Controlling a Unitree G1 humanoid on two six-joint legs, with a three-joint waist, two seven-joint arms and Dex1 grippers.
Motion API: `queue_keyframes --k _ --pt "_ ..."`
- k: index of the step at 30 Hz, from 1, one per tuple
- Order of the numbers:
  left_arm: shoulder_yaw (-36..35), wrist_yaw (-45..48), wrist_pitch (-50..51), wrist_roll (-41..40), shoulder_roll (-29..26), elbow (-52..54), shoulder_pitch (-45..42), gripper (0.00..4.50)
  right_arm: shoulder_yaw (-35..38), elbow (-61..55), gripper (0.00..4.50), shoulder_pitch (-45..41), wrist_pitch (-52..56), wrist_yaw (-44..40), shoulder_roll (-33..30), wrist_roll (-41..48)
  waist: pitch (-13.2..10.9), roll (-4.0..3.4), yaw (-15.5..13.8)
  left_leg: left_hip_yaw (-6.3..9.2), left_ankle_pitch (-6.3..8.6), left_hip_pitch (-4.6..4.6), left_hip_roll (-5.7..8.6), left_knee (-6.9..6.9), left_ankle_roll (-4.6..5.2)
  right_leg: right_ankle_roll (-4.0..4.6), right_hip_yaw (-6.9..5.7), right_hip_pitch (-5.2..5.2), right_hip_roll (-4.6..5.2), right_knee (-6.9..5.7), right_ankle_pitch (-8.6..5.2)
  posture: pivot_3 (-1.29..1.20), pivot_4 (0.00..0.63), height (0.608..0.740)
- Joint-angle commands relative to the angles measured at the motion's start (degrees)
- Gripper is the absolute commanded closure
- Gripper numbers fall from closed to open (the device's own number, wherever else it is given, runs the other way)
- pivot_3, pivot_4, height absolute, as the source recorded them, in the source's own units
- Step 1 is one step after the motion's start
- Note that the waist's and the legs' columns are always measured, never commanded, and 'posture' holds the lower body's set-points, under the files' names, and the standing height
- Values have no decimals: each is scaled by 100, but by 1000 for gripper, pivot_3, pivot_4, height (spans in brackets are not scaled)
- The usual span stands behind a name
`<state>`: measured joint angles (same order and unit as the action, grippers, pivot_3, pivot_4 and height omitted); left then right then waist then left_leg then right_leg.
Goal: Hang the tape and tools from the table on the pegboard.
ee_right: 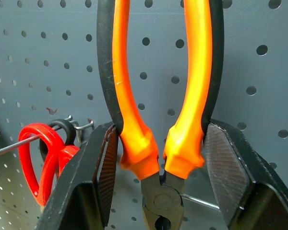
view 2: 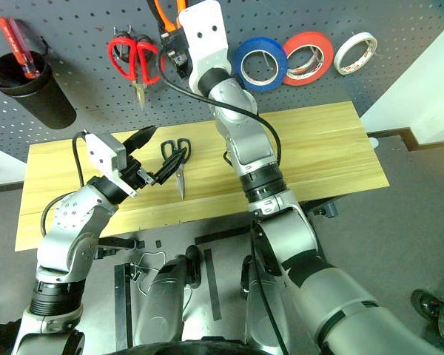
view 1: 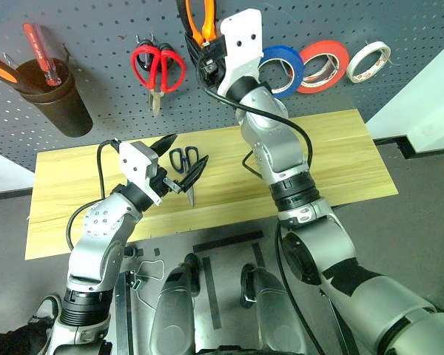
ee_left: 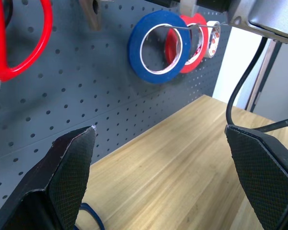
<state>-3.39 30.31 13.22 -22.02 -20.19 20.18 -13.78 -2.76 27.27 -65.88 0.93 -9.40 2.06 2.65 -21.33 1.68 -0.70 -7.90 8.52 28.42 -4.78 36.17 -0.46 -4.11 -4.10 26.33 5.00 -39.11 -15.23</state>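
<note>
Against pegboard, pliers in right claw

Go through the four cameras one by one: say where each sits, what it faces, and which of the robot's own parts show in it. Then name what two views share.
Left eye view: on the head, looking down over the table at the pegboard; both arms show, the right hand raised to the board.
Right eye view: beside it, same scene; left hand open above the black-handled scissors.
Left wrist view: faces the board's blue tape; two spread fingers.
Right wrist view: faces the board; fingers grip the pliers.
Shared: both wrist views show the red scissors.
</note>
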Motion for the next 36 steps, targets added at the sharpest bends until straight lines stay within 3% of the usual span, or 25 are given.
queue_keyframes --k 1,15,36 --pt "-27 16 -68 -78 17 179 25 0 71 -96 2171 -360 -343 52 -3 -28 0 0 0 0 0 0 0 0 0 0 0 0 0 0 0 68 321 717" --pt "-28 8 -45 -92 21 237 72 0 168 500 2171 -939 -618 130 -101 -57 0 0 0 0 0 0 0 0 0 0 0 0 0 0 0 65 326 717" --pt "-16 -4 0 -155 -8 282 66 0 260 1060 2171 -1151 -946 177 -299 -124 -1 -1 1 0 0 0 0 -1 0 0 0 0 1 0 0 65 333 717"
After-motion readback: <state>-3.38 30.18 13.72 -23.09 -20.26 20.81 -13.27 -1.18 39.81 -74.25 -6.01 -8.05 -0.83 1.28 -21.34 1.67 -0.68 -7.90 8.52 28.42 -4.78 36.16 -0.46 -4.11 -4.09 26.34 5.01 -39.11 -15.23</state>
